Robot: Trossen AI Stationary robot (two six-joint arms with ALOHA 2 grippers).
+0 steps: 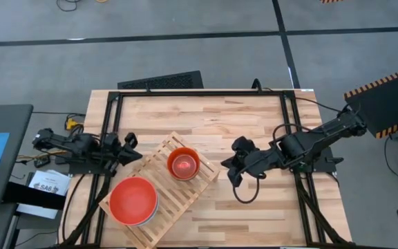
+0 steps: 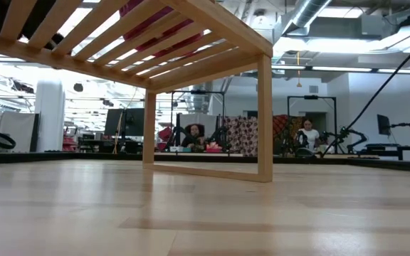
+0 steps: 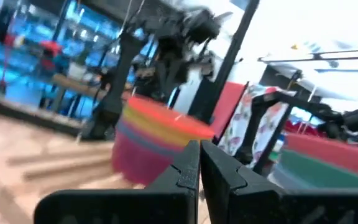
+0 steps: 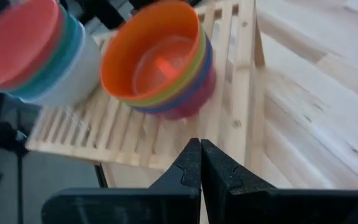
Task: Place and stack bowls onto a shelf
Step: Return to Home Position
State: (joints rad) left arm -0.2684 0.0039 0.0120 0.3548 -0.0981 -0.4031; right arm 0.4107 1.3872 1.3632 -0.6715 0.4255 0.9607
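Fingers (image 4: 190, 163) pinched together, empty, on left gripper (image 1: 130, 148) and right gripper (image 1: 229, 172) beside shelf (image 1: 178, 202). Bowls (image 1: 183, 164): probably light, stiff, slick; best pinched at rim.

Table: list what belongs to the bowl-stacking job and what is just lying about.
Job:
- shelf
- large bowl stack, on the shelf
- small bowl stack, on the shelf
- left gripper and right gripper, both shut and empty

Lying about:
- keyboard at the table's far edge
- labelled white box beside the table
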